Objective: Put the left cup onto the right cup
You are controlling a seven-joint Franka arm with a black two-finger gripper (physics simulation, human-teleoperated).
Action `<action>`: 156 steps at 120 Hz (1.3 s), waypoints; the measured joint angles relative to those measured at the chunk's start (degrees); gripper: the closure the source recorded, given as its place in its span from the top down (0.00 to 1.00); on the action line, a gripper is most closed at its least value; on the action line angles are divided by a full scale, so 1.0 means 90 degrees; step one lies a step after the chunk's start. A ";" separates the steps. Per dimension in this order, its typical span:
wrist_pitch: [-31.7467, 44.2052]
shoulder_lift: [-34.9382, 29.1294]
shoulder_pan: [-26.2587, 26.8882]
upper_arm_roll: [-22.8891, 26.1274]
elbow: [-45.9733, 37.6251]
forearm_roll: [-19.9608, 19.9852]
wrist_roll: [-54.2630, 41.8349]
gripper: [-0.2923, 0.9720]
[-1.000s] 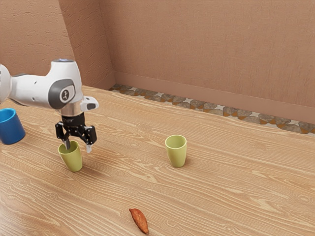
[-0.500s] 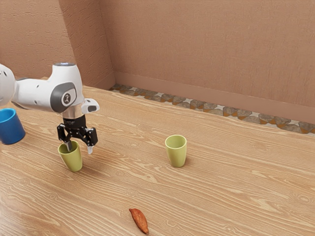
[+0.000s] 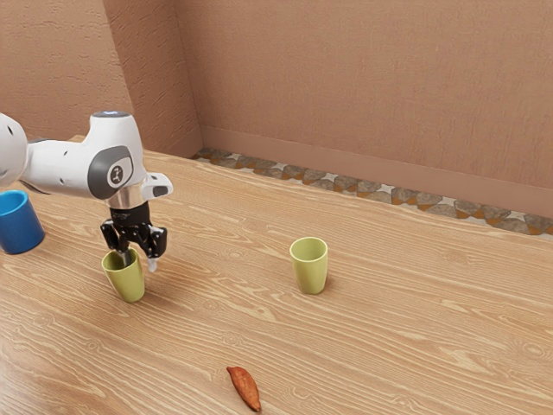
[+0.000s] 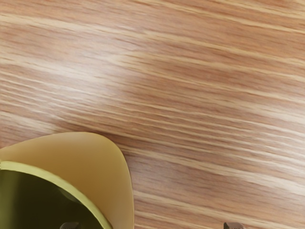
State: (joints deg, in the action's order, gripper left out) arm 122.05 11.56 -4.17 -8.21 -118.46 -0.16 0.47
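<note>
Left cup (image 3: pixel 126 278) stood upright on the table (image 3: pixel 415 328), well apart from the right cup (image 3: pixel 308 266); the claw (image 3: pixel 140 258) had narrowed astride its wall, one finger inside, yet remained spread, not pinching, so lifting was judged still pending.

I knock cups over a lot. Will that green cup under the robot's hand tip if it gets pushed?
Probably: the left cup is tall and narrows to a small base. The gripper straddles its rim, so a push up high could topple it. Its even rim suggests stiffness.
</note>
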 joint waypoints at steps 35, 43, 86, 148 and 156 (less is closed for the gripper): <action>0.0007 0.0000 -0.0005 -0.0024 -0.0004 0.0029 -0.0029 0.33; 0.0006 0.0000 -0.0008 -0.0039 -0.0004 0.0033 -0.0035 0.30; 0.0016 0.0027 0.0010 -0.0101 -0.0005 0.0039 -0.0051 0.18; 0.0013 -0.0094 0.0120 -0.0100 -0.0005 -0.0040 0.0043 0.15; 0.0000 -0.0167 0.0157 -0.0096 -0.0005 -0.0059 0.0052 0.15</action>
State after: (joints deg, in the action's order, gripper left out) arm 122.05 10.06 -2.76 -9.07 -118.50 -0.69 0.94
